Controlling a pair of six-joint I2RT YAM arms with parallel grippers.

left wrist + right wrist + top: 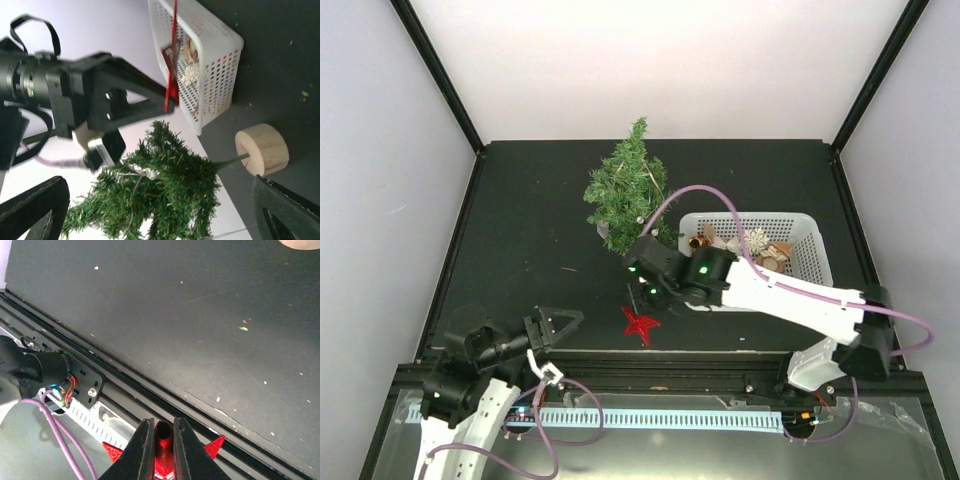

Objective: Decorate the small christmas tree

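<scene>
The small christmas tree [625, 188] stands upright at the back middle of the dark table, with a pale string on its branches. In the left wrist view the tree [165, 192] and its round wooden base [262, 149] fill the lower half. My right gripper [645, 298] is in front of the tree, shut on a red glitter star topper [640, 324]. The right wrist view shows the fingers [142, 445] clamping the star's tube socket [163, 440]. The star also shows in the left wrist view [172, 82]. My left gripper [558, 324] is open and empty at the near left.
A white perforated basket [815, 250] with several ornaments stands right of the tree, also in the left wrist view [220, 65]. The right arm's purple cable [700, 192] arches over the basket. The table's metal front rail [125, 390] lies under the star.
</scene>
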